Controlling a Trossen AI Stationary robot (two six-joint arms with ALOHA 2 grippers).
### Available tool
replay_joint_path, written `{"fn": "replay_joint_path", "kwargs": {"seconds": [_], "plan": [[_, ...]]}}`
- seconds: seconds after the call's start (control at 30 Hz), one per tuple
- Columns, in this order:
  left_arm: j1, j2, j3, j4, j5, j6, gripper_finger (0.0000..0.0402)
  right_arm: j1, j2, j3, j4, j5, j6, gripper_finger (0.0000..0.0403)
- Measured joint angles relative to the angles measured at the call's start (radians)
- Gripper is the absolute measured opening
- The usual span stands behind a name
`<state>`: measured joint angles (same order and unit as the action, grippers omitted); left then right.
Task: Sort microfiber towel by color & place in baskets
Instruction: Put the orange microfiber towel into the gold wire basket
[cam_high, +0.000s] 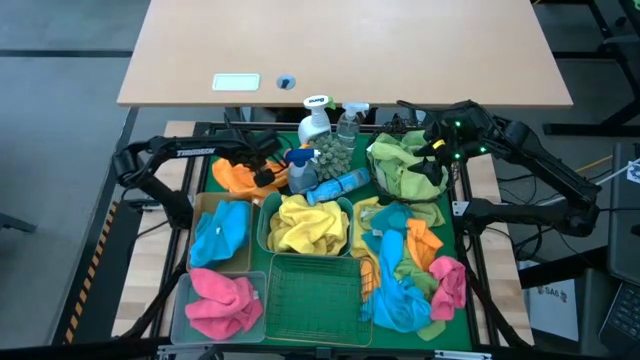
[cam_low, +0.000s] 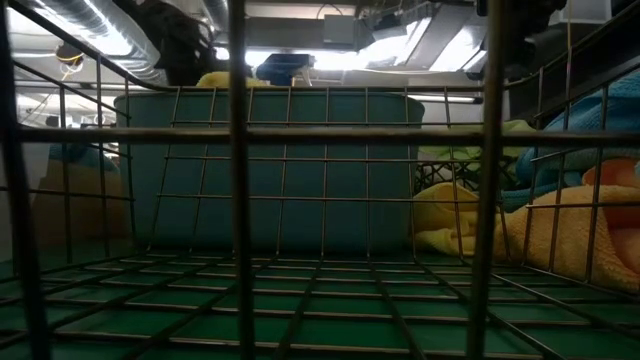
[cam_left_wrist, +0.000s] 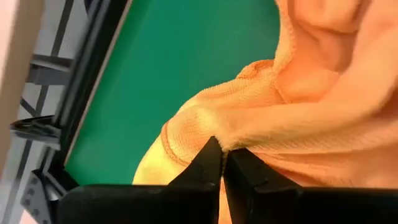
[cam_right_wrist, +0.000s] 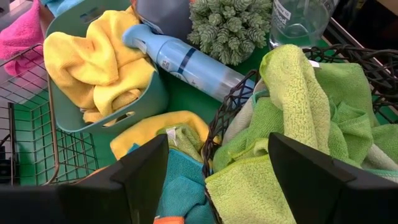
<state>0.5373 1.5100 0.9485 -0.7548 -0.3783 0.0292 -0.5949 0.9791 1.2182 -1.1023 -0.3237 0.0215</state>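
Here, left tool pinches shut on soft orange towel — right tool spread wide.

The green tabletop carries five baskets, spray bottles and a small plant. Loose towels and an orange towel lie directly on it.

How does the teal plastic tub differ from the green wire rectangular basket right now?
The teal plastic tub has solid walls, while the green wire rectangular basket is open mesh. The teal plastic tub holds yellow microfiber towels; the green wire rectangular basket holds no towels. In the high view the teal plastic tub sits nearer the spray bottles, the green wire rectangular basket at the table's front edge. Both stand upright on the green mat, open side up.
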Motion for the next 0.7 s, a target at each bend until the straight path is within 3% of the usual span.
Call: {"fn": "replay_joint_path", "kwargs": {"seconds": [0.43, 0.7], "plan": [[-0.039, -0.371, 0.006, -0.047, 0.068, -0.126, 0.0001, 0.000, 0.000, 0.000, 0.000, 0.001, 0.000, 0.0276], [-0.172, -0.579, 0.181, -0.067, 0.086, -0.257, 0.0000, 0.000, 0.000, 0.000, 0.000, 0.001, 0.000, 0.0276]]}}
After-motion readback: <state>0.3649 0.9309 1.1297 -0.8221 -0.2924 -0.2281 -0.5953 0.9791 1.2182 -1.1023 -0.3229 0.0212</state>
